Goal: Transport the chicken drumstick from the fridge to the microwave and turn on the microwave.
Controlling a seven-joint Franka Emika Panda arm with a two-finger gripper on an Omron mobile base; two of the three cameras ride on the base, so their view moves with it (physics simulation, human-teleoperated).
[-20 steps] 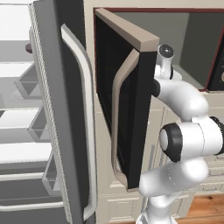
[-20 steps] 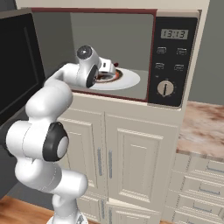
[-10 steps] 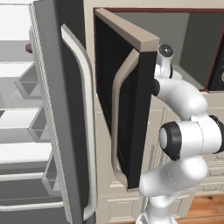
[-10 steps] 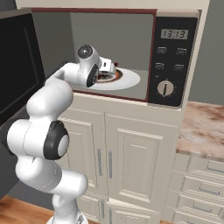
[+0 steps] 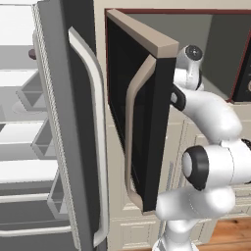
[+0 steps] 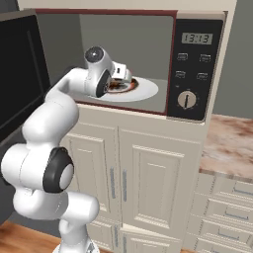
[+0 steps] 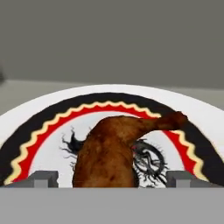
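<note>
While the arm (image 6: 59, 106) reaches into the microwave (image 6: 148, 59), the gripper (image 7: 111, 180) stands wide, its two grey fingertips (image 7: 41, 178) set apart on either side of the drumstick (image 7: 118, 151) and not pressing it. In the hand view the drumstick lies on the plate (image 7: 26, 116): a lumpy, glossy brown piece, thick at the 6 o'clock end and tapering to a narrow bone end at 2 o'clock. The plate is round and white, with a black band, a red and yellow zigzag ring and a dark spiky motif at the centre. In the right base view the plate (image 6: 146, 90) rests on the flat grey floor of the cavity, framed by a dark-red rim. At 3 o'clock of the cavity sits a black panel (image 6: 195, 69) with a round dial. The microwave door (image 5: 139, 122), black glass in a tan frame with a curved tan handle, hangs open. At 9 o'clock of it stands the fridge door (image 5: 68, 122), dark grey, with a long curved light handle.
</note>
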